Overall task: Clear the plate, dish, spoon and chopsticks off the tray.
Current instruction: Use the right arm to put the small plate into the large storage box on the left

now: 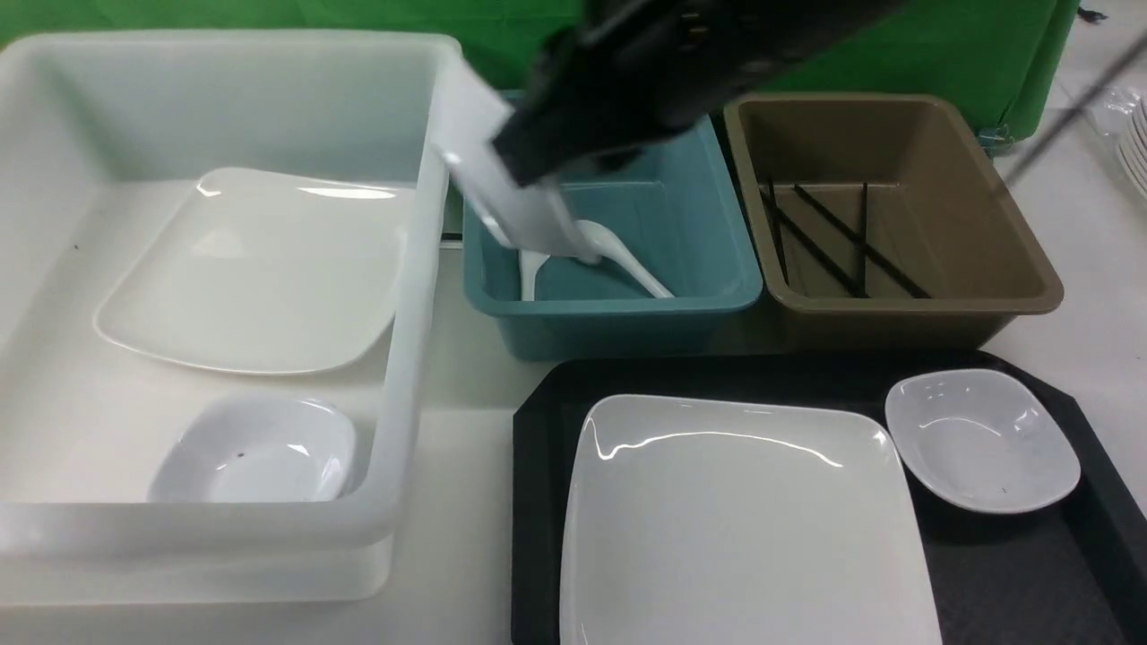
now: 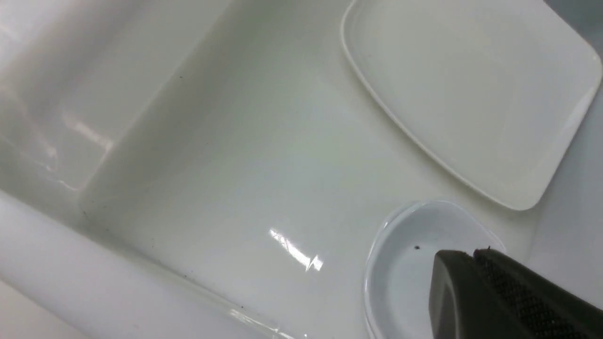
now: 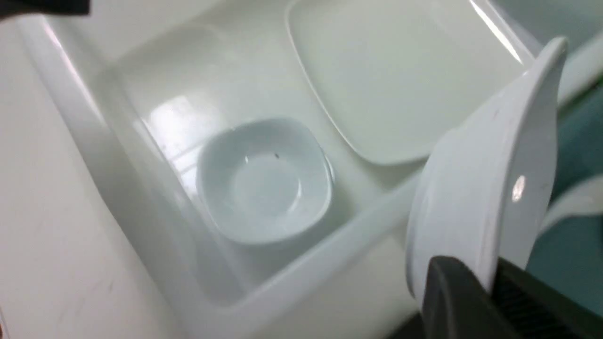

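Tilted dish (image 3: 485, 188) clamped by rim in right pincer (image 3: 490, 278), above white tub (image 3: 301, 278) wall. Move inward, level it, lower onto second dish (image 3: 264, 183) below pincer. Left pincer (image 2: 464, 256) closed, empty.

Right arm (image 1: 717, 54): reaches in from right side across to centre, forearm sloping down toward gripper, blurred in front view. Right gripper (image 3: 487, 275): jaws clamped on rim of dish (image 3: 480, 197), which stands on edge and extends out beyond fingertips. Left gripper (image 2: 466, 256): fingers (image 2: 518, 292) pressed flat together, tip angled downward; seen only from own wrist view.
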{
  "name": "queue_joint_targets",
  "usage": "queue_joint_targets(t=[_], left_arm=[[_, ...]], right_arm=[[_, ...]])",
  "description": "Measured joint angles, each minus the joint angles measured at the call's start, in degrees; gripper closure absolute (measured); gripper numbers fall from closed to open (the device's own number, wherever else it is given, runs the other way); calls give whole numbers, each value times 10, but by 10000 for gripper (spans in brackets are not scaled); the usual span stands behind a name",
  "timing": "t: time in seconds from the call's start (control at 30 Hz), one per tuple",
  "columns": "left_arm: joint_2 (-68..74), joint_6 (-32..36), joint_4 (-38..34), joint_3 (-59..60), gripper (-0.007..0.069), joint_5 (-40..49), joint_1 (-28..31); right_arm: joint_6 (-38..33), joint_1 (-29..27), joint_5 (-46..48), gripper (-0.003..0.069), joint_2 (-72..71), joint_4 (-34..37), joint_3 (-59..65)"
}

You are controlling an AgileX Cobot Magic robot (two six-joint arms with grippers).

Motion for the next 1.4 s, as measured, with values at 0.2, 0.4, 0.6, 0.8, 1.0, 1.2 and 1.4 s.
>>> queue_joint_targets(t=[0.2, 0.4, 0.6, 0.8, 1.0, 1.2, 1.4], left_arm=[[0, 2, 6, 0, 615, 11, 0], [0, 4, 10, 0, 615, 13, 0], [0, 4, 10, 0, 615, 13, 0], [0, 4, 10, 0, 614, 13, 0], [0, 4, 10, 0, 613, 12, 0], [0, 17, 8, 0, 613, 12, 0], [0, 33, 1, 0, 613, 13, 0]], right_arm=[[-14, 61, -40, 595, 131, 2, -109], [-34, 93, -55, 595, 229, 3, -146], [-82, 102, -65, 595, 283, 1, -148], [-88, 103, -68, 540, 291, 1, -148], [-71, 103, -34, 309, 291, 1, -148], [-24, 103, 6, 176, 282, -1, -149], [20, 104, 114, 259, 236, -96, -185]])
